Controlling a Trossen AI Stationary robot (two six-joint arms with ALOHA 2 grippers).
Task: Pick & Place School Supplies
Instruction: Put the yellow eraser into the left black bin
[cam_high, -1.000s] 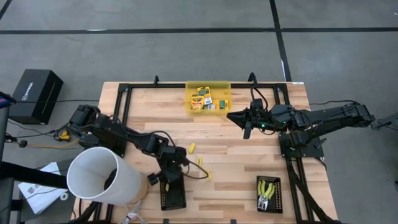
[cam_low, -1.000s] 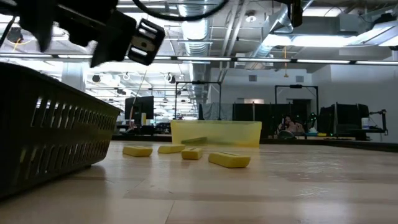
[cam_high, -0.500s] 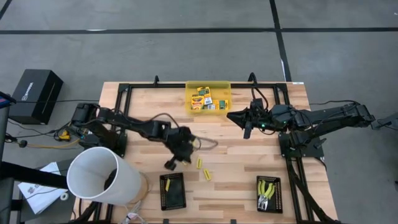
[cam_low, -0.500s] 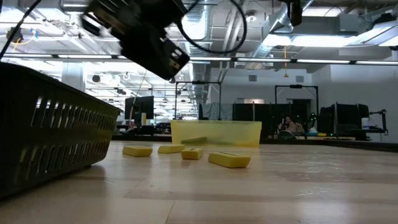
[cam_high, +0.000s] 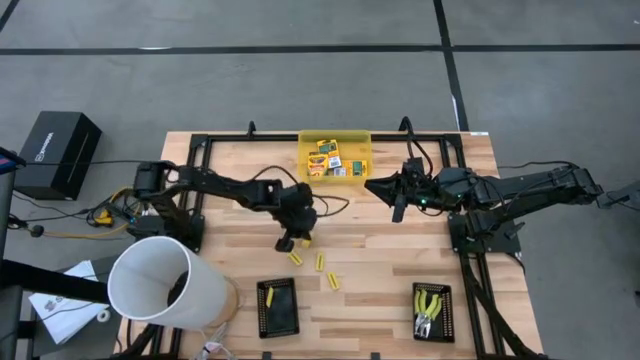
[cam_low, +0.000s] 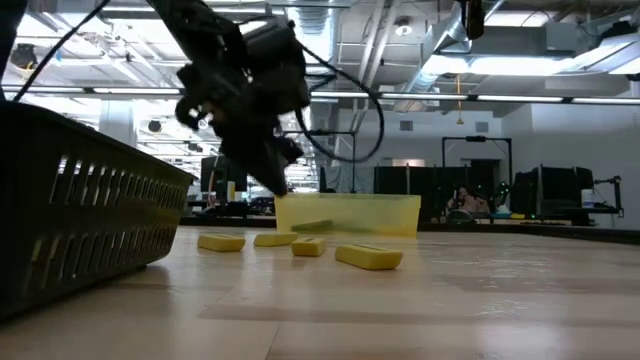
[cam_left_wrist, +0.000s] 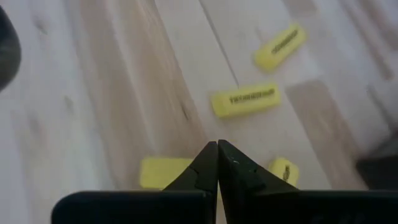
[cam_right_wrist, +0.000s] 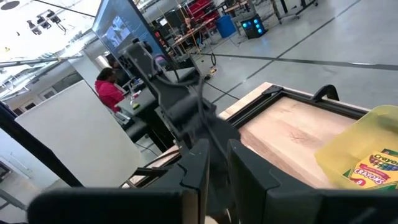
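- Loose yellow sticks (cam_high: 320, 262) lie on the bare desk (cam_high: 400, 250), well in front of the yellow bin (cam_high: 335, 140) and between it and the left black tray (cam_high: 278, 306).
- One stick (cam_high: 269, 298) already sits in that left tray; printed boxes (cam_high: 325, 160) fill the bin, and the two hand tools (cam_high: 430, 305) rest in the right black tray (cam_high: 432, 311).
- My left gripper (cam_high: 291, 240) hangs just above the loose sticks on the bin's side of them, its fingers pressed together and holding nothing.
- In my left wrist view the closed tips point down among four sticks, the nearest stick (cam_left_wrist: 163, 172) just beside them.
- Step in hand, as I judge it: going for another stick to carry to the left tray.
- Next I would need to spread the fingers, line them across one stick, and lower around it without nudging its neighbours.
- A second ago my left gripper was over the left tray with fingers apart; since then it has swung toward the bin and closed.
- My right gripper (cam_high: 398, 204) waits just right of the bin, unmoved, fingers a little apart and empty.
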